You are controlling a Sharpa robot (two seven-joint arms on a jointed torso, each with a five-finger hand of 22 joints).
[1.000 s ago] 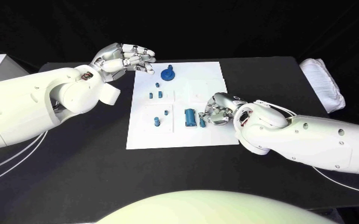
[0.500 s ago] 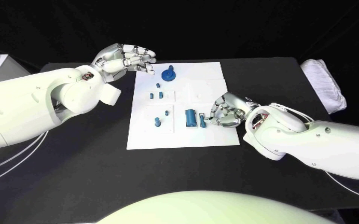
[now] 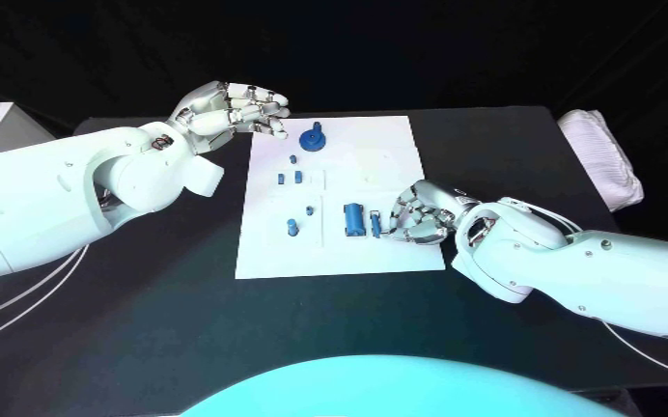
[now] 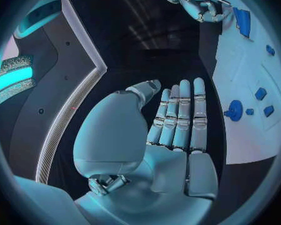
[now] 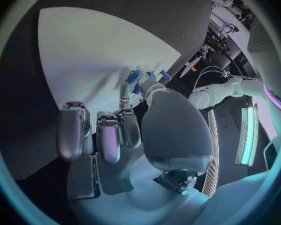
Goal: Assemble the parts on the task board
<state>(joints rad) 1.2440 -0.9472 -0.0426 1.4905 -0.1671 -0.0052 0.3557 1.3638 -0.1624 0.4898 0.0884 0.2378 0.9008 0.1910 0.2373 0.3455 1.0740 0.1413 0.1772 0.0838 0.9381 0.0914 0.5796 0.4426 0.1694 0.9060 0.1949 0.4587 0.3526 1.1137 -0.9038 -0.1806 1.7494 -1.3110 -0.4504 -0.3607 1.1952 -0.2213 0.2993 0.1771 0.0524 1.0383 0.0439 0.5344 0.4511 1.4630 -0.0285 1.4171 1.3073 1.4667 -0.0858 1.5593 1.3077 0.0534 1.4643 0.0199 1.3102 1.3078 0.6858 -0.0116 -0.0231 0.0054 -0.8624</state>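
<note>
The white task board [image 3: 397,161] lies mid-table with several blue parts on it. A round knobbed part [image 3: 314,137] stands at its far end, small pegs [image 3: 289,178] sit in the middle, and a thick cylinder [image 3: 355,218] is at the near end. Beside the cylinder stands a slim blue part [image 3: 375,225]. My right hand [image 3: 421,212] is curled low over the board's near right side, thumb and a finger just beside that slim part [image 5: 134,78]. My left hand [image 3: 232,108] hovers raised off the board's far left corner, its palm [image 4: 178,120] bare and fingers straight.
A folded white cloth [image 3: 601,156] lies at the table's right edge. A white box corner [image 3: 12,123] shows at the far left. Bare black table [image 3: 167,291] stretches along the board's left and near sides.
My right hand has slid a little toward the near right, staying at the slim part. The left hand has held still.
</note>
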